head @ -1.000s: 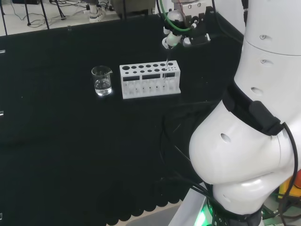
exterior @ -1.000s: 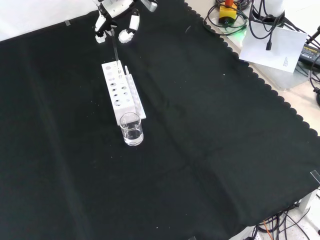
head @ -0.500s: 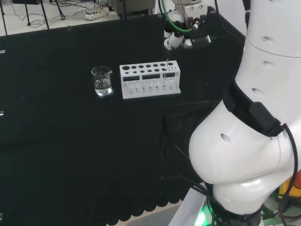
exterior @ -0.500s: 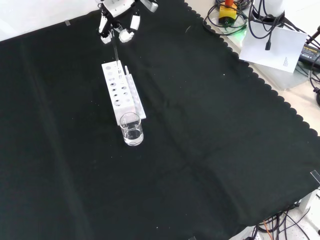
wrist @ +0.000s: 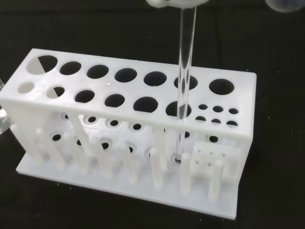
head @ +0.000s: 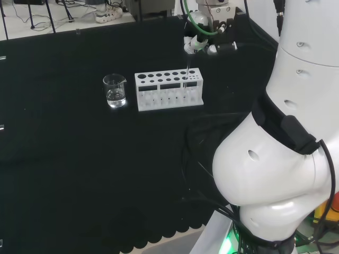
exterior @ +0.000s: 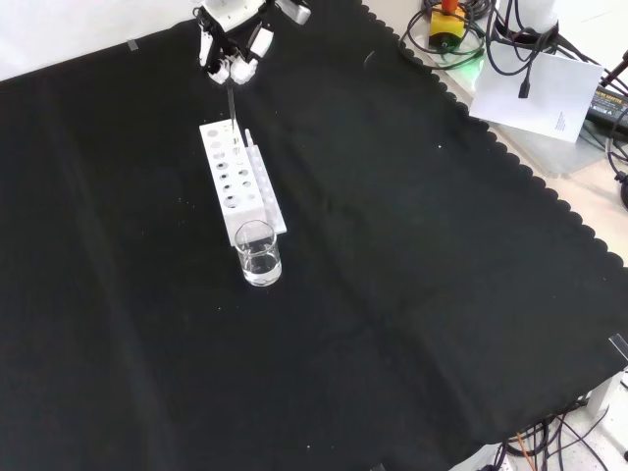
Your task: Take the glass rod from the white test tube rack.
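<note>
The bench lay under black cloth, bare across most of the front view, so the action sat crowded into the upper left of that frame. There the rack ran lengthwise down the picture with a beaker just at its near end; in the head view the beaker stood left of the rack, well clear of the lift.

Up top, the robot hand hung directly over the rack's far end, fingers pinched together on the rod's upper tip, presumably so it could be drawn straight up without scraping the hole.

And the rod? It stood upright, long axis vertical, top in the fingers, and passed through a hole in the rack's top plate with its lower tip down near the base plate, so not out yet.
</note>
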Controlling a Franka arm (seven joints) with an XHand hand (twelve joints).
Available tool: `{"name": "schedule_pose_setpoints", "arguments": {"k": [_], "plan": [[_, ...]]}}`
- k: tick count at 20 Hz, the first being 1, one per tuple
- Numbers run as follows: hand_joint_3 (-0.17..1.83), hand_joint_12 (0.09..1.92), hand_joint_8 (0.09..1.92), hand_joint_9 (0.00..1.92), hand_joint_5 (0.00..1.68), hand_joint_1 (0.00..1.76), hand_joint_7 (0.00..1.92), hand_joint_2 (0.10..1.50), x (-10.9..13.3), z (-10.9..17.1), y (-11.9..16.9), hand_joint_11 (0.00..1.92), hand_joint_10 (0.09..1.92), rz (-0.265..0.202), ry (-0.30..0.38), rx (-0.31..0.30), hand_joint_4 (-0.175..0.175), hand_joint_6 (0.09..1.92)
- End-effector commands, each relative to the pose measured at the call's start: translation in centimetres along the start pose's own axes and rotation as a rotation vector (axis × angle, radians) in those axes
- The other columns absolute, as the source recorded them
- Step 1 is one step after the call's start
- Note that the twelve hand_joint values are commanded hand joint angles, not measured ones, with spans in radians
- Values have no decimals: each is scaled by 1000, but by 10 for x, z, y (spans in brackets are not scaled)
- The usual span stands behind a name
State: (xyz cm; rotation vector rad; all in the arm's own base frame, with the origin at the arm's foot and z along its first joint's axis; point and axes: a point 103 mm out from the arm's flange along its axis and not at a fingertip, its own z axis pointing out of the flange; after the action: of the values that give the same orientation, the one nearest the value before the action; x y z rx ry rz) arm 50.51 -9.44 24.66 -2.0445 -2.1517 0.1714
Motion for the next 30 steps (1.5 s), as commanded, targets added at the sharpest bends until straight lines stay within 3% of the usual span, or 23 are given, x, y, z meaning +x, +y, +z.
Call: {"name": "schedule_pose_setpoints", "arguments": {"k": [1, 2, 4, 8, 11, 15, 20, 24, 27, 30], "plan": [[-39, 489, 685, 1596, 1174, 1324, 1237, 1031, 7, 2, 5, 1609, 434, 7, -5, -103, -139, 518], [-102, 465, 613, 1533, 1272, 1374, 1262, 1029, 7, 2, 5, 1603, 499, 7, -3, -121, -156, 302], [-158, 449, 587, 1494, 1372, 1420, 1270, 1025, 13, -7, 7, 1612, 525, -12, 0, -190, -171, 87], [-80, 463, 700, 1381, 1371, 1425, 1182, 1013, 17, -26, 7, 1624, 650, -16, -14, -198, -175, 87], [-156, 449, 627, 1611, 1456, 1348, 1337, 1028, 20, -44, 3, 1663, 586, -19, -26, -184, -175, 87], [-175, 434, 615, 1687, 1475, 1332, 1369, 1032, 19, -68, -10, 1684, 531, 8, -40, -98, -175, 87], [-175, 433, 622, 1697, 1476, 1332, 1368, 1032, 19, -94, -37, 1693, 521, 32, -46, -41, -175, 87], [-175, 432, 627, 1702, 1476, 1332, 1367, 1032, 22, -117, -64, 1696, 517, 39, -46, -56, -175, 87], [-175, 432, 628, 1705, 1476, 1332, 1367, 1032, 30, -138, -88, 1698, 514, 19, -31, -137, -175, 87], [-175, 431, 629, 1708, 1475, 1332, 1367, 1032, 37, -150, -98, 1699, 511, -1, -29, -165, -175, 87]]}}
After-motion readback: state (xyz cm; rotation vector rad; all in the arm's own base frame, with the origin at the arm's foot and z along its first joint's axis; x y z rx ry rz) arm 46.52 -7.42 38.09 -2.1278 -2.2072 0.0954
